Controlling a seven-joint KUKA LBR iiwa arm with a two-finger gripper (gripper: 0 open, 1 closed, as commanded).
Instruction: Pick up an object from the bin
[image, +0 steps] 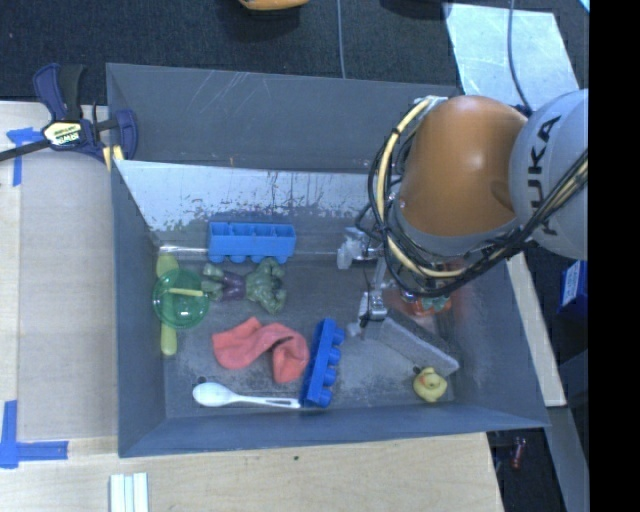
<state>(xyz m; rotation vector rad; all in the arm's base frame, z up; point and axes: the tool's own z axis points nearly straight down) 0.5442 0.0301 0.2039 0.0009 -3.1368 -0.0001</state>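
Note:
My gripper (361, 278) hangs low over the right middle of the bin floor, under the arm's orange dome. Its two metal fingertips (372, 308) stand apart, open, with bare floor between them. A blue ridged block (322, 363) lies just below and left of the lower fingertip, close to it. A crumpled pink cloth (262, 348) lies further left. A small red thing (428, 301) is half hidden under the arm. A grey flat bar (420, 346) slants down-right from the gripper towards a yellow duck (430, 384).
At the back wall lies a blue ice-cube tray (251, 241), with a green and purple toy figure (262, 284) in front of it. A green transparent cup (180, 301) sits at the left. A white spoon (240, 398) rests along the front wall.

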